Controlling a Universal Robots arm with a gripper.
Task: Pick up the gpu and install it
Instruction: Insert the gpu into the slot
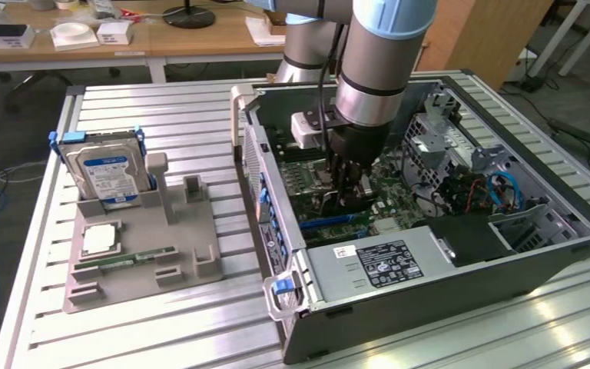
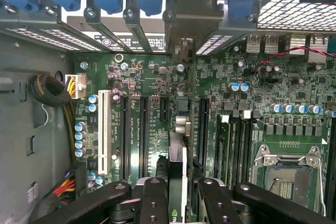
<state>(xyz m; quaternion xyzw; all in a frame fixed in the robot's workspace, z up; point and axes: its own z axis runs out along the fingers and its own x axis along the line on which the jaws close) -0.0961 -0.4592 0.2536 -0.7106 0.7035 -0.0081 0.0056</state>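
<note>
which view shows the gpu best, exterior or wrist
The wrist view: the gpu appears edge-on between the gripper fingers, standing over the motherboard slots. In the exterior view the gripper is down inside the computer case and the arm blocks most of the card.
</note>
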